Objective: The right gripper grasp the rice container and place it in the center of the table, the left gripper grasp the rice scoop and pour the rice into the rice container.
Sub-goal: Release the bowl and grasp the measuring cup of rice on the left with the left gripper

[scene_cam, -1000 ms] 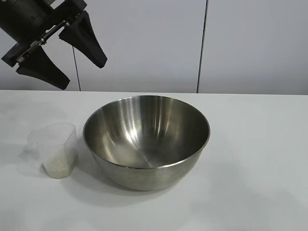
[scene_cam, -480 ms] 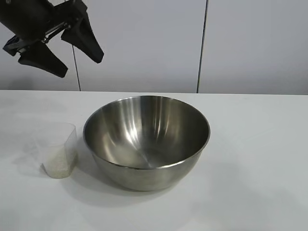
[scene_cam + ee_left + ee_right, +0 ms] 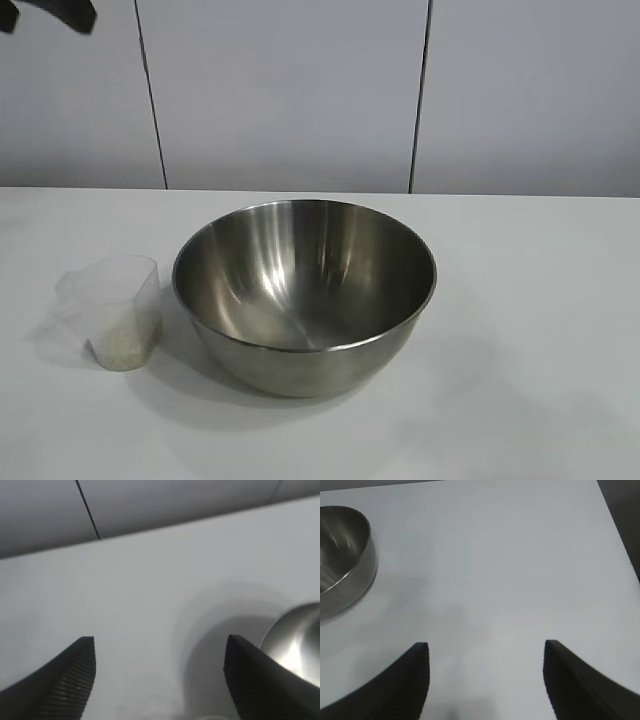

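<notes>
The rice container (image 3: 305,295), a large shiny steel bowl, stands in the middle of the white table (image 3: 540,340). Close to its left side stands the rice scoop (image 3: 110,305), a small frosted plastic cup, upright with rice (image 3: 122,345) in its bottom. Only the tips of both black fingers (image 3: 72,12) of the left arm show, at the exterior view's top left corner, high above the scoop. In the left wrist view my left gripper (image 3: 160,642) is open over bare table, and the bowl's rim (image 3: 295,635) shows beside one finger. My right gripper (image 3: 485,646) is open and empty, well away from the bowl (image 3: 340,555).
A grey panelled wall (image 3: 290,90) with dark vertical seams rises behind the table's far edge. The right wrist view shows the table's side edge (image 3: 619,535), with dark floor beyond it. Bare tabletop lies to the right of the bowl.
The left gripper has risen up and to the left, almost out of the exterior view, and its fingers have drawn in a little. Bowl and scoop have not moved.
</notes>
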